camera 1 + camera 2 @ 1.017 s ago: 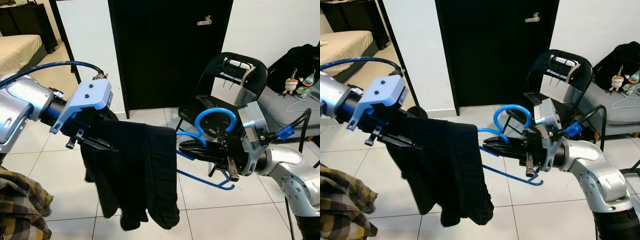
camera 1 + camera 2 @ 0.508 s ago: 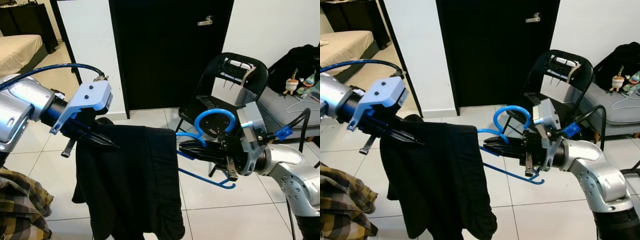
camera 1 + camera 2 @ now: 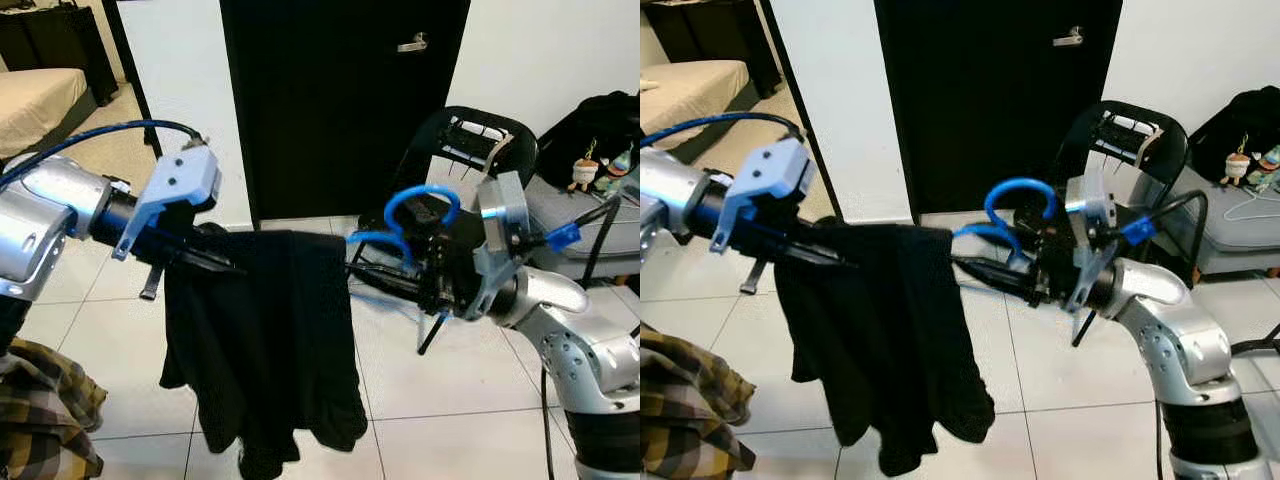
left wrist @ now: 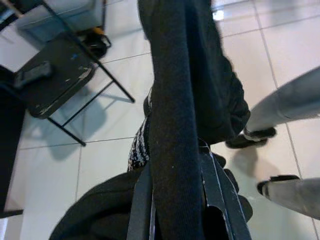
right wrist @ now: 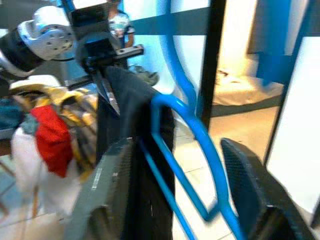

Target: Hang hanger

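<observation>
1. Left gripper (image 3: 205, 262): jaws clamped on black garment (image 3: 265, 340), hanging mid-scene.
2. Right gripper (image 3: 375, 280): jaws wide open around blue hanger (image 3: 415, 215), its end in the garment's right edge.
3. Left wrist view: a person's shoes (image 4: 272, 182) on the tiles.
4. Folding chair (image 3: 470, 150): far right.

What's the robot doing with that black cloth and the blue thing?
It is putting a black garment on a blue hanger. The left gripper is shut on the garment's top edge and holds it up off the floor. The right gripper is open around the hanger, whose far end is tucked into the cloth. It is not hung anywhere yet.
</observation>
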Robot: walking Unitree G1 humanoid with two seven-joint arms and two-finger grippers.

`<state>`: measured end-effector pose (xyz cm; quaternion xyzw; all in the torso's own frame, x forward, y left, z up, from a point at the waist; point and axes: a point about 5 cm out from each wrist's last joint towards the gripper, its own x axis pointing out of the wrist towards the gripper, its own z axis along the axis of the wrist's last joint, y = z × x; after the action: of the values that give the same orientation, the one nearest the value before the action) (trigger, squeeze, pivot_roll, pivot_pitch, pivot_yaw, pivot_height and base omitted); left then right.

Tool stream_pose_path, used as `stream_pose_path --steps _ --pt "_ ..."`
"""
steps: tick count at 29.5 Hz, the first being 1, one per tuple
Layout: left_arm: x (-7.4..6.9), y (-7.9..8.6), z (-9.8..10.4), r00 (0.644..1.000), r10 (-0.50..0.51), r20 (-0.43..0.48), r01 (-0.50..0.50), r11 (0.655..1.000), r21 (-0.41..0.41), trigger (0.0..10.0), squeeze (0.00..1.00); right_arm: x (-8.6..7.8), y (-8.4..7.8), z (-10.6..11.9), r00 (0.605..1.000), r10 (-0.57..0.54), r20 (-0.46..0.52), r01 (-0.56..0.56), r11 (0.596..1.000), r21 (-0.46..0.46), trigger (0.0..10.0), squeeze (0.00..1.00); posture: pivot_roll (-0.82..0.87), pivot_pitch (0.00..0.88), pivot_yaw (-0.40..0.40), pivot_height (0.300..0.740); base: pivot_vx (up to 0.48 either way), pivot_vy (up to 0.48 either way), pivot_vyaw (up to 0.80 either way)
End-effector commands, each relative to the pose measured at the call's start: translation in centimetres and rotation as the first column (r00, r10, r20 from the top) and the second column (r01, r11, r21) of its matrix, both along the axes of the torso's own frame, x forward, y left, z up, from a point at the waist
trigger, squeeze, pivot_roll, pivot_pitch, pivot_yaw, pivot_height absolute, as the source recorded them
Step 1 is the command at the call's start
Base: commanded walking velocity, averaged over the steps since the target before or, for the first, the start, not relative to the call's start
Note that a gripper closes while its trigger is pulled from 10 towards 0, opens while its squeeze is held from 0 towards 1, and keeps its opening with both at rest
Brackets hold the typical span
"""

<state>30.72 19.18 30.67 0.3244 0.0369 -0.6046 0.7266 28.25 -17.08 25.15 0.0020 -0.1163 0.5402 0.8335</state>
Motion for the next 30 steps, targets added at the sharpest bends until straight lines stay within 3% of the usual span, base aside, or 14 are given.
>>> stream_pose_path --steps 1,4,8,11,12,13,15,17,18,19,21,24,28,30 --pt "0.3 0.8 0.9 0.998 0.040 0.043 -0.038 0.998 -0.051 0.0 0.00 0.0 -2.7 -0.6 0.991 -0.131 -0.012 0.132 0.991 0.021 10.0 1.00 -0.01 0.000 0.023 0.740 0.000 0.000 0.00" --pt "0.3 1.0 0.7 0.998 0.047 0.038 -0.045 0.998 -0.049 0.0 0.00 -0.3 -3.8 -0.8 0.985 -0.169 -0.020 0.170 0.985 0.018 10.0 1.00 -0.01 0.000 0.028 0.740 0.000 0.000 0.00" --pt "0.6 1.9 0.5 0.996 0.079 0.038 -0.079 0.997 -0.019 0.0 0.00 -1.5 -8.0 -1.0 0.949 -0.313 -0.026 0.313 0.950 -0.001 10.0 1.00 -0.02 0.000 0.046 0.740 0.000 0.000 0.00" --pt "0.7 2.2 0.5 0.995 0.090 0.043 -0.090 0.996 -0.014 0.0 0.00 -1.7 -9.0 -0.9 0.934 -0.355 -0.023 0.356 0.935 0.005 10.0 1.00 -0.02 0.000 0.046 0.740 0.000 0.000 0.00" --pt "1.0 2.6 0.7 0.992 0.115 0.057 -0.114 0.993 -0.015 0.0 0.00 -2.0 -10.5 -0.7 0.903 -0.430 -0.019 0.431 0.902 0.039 10.0 1.00 -0.02 0.000 0.059 0.740 0.000 0.000 0.00" --pt "1.0 2.6 0.7 0.992 0.115 0.057 -0.114 0.993 -0.015 0.0 0.00 -2.0 -10.5 -0.7 0.903 -0.430 -0.019 0.431 0.902 0.039 10.0 1.00 -0.02 0.000 0.059 0.740 0.000 0.000 0.00" --pt "1.7 3.0 2.2 0.980 0.155 0.124 -0.148 0.987 -0.067 0.0 0.00 -2.2 -11.9 -1.8 0.817 -0.574 -0.059 0.577 0.808 0.120 10.0 1.00 -0.03 0.000 0.070 0.740 0.000 0.000 0.00" --pt "1.8 3.0 2.4 0.979 0.155 0.132 -0.146 0.986 -0.075 0.0 0.00 -2.2 -11.8 -2.0 0.810 -0.583 -0.064 0.586 0.801 0.122 10.0 1.00 -0.03 0.000 0.070 0.740 0.000 0.000 0.00" --pt "1.9 2.2 3.3 0.976 0.140 0.163 -0.119 0.984 -0.135 0.0 0.00 -1.7 -10.8 -3.3 0.797 -0.594 -0.111 0.604 0.790 0.111 10.0 0.00 -0.03 0.000 0.083 0.740 0.000 0.000 0.00" --pt "1.9 2.2 3.3 0.976 0.140 0.163 -0.119 0.984 -0.135 0.0 0.00 -1.7 -10.8 -3.3 0.797 -0.594 -0.111 0.604 0.790 0.111 10.0 0.00 -0.03 0.000 0.083 0.740 0.000 0.000 0.00" --pt "2.0 0.7 5.2 0.969 0.116 0.220 -0.060 0.967 -0.248 0.0 0.00 -1.0 -8.8 -5.7 0.768 -0.610 -0.196 0.634 0.767 0.098 10.0 0.00 -0.03 0.000 0.089 0.740 0.000 0.000 0.00" --pt "1.9 -1.4 8.5 0.956 0.096 0.278 0.036 0.900 -0.435 0.0 0.00 0.4 -6.4 -7.8 0.718 -0.612 -0.331 0.688 0.697 0.204 10.0 0.00 -0.02 0.000 0.098 0.740 0.000 0.000 0.00" --pt "1.7 -2.1 10.0 0.963 0.058 0.263 0.101 0.827 -0.553 0.0 0.00 0.9 -5.0 -7.9 0.737 -0.567 -0.368 0.670 0.681 0.294 10.0 0.00 -0.03 0.000 0.107 0.740 0.000 0.000 0.00" --pt "1.6 -2.3 10.2 0.970 0.019 0.244 0.131 0.803 -0.582 5.9 0.00 0.9 -4.2 -7.6 0.769 -0.523 -0.367 0.635 0.690 0.348 10.0 0.00 -0.03 0.000 0.114 0.740 0.000 0.000 0.00"
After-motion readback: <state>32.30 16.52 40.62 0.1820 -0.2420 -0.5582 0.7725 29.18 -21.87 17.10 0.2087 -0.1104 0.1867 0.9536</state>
